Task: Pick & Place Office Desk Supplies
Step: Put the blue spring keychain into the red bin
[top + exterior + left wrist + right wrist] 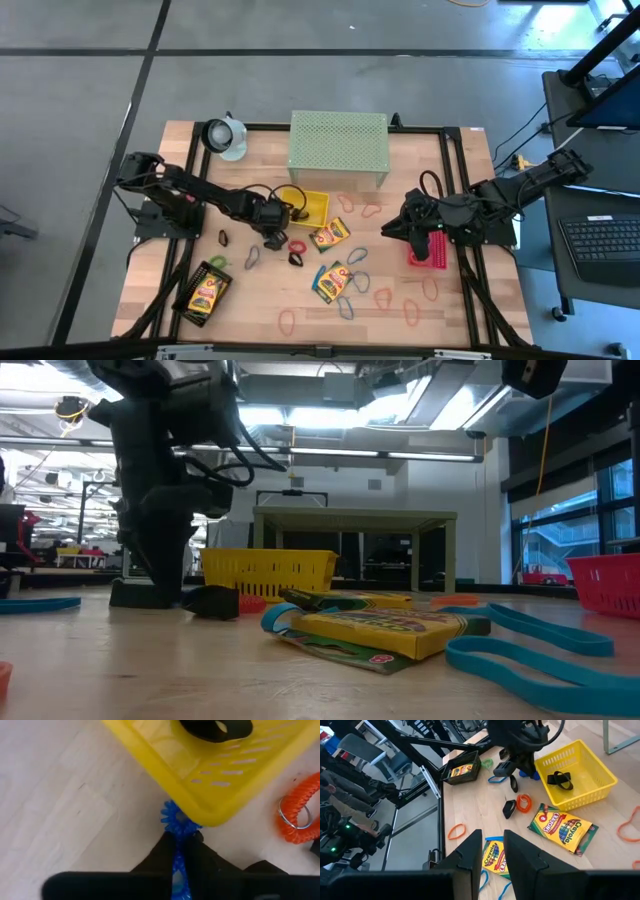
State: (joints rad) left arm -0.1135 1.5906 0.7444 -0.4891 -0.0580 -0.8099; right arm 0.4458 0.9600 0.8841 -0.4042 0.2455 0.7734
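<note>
- left gripper (274, 222): it sits at the near left corner of the yellow plastic mesh tray (312, 198), low over the wooden table (180, 170). in the left wrist view its dark fingers (165, 851) are pressed together on a blue coiled plastic loop (176, 820).
- key relation: the blue coiled plastic loop runs lengthwise out from between the jaws, and its free end touches the outer wall of the yellow plastic mesh tray (200, 795) just below the rim. the loop is outside the tray, not over its opening. judgement: the placing move calls for the loop to rise above the rim and travel toward the tray's middle; a straight push would likely shove the tray.
- nearer arm: the left arm is at the tray; the right arm is well apart from it.
- the loop's look: a tight, ridged, bright blue spiral, thin and flexible, likely to droop or spring when let go.
- tray contents: a small black clip (215, 727) lies inside the tray.
- nearby supplies: an orange coiled loop with a metal ring (297, 812) lies on the table beside the tray; a yellow-green crayon box (329, 236) lies just past it.
- right gripper (392, 228): it waits near the small pink mesh tray (430, 250); in the right wrist view its fingers (520, 852) stand spread apart and hold nothing.
</note>
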